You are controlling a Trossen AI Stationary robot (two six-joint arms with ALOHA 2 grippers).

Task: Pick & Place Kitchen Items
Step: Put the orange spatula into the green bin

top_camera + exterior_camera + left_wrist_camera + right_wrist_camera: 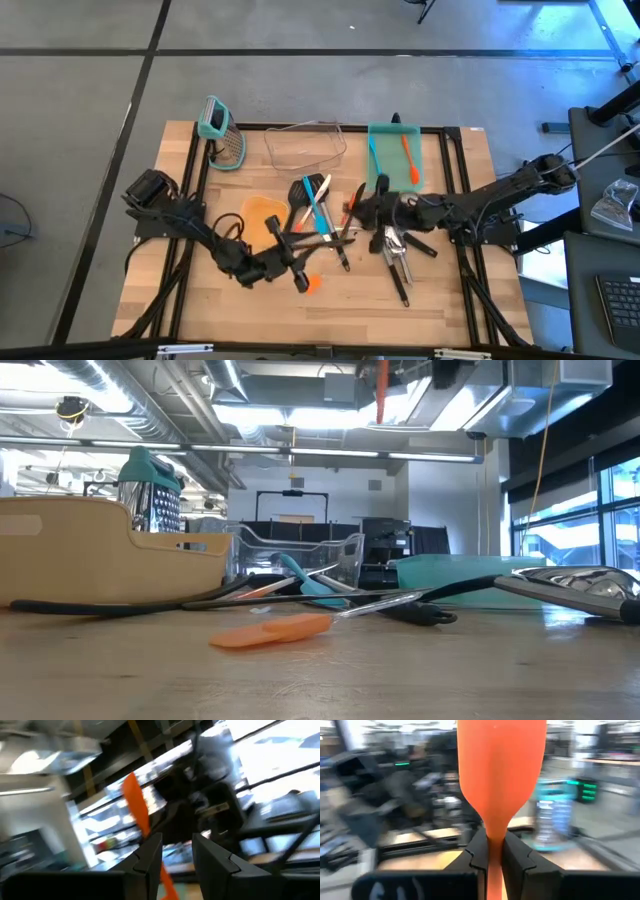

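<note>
While the right claw was clamped tight on the neck of an orange spatula, its broad blade stood straight up beyond the fingertips, lifted off the surface. In the high view that claw hung over the middle of the pile, just in front of the teal tray.

Over on the other side, the left claw had its fingers parted, the same orange spatula slanting up past the left finger, beside it rather than squeezed between the two; whether it touched that finger I could not tell. From above, this claw sat low near the front of the heap, an orange piece lying just beside it.

Containers next: the teal tray held a teal spatula and an orange spatula side by side. The clear bin stood to its left, and the teal-handled grater further left. Black turners and metal pieces lay crossed between the arms.
</note>
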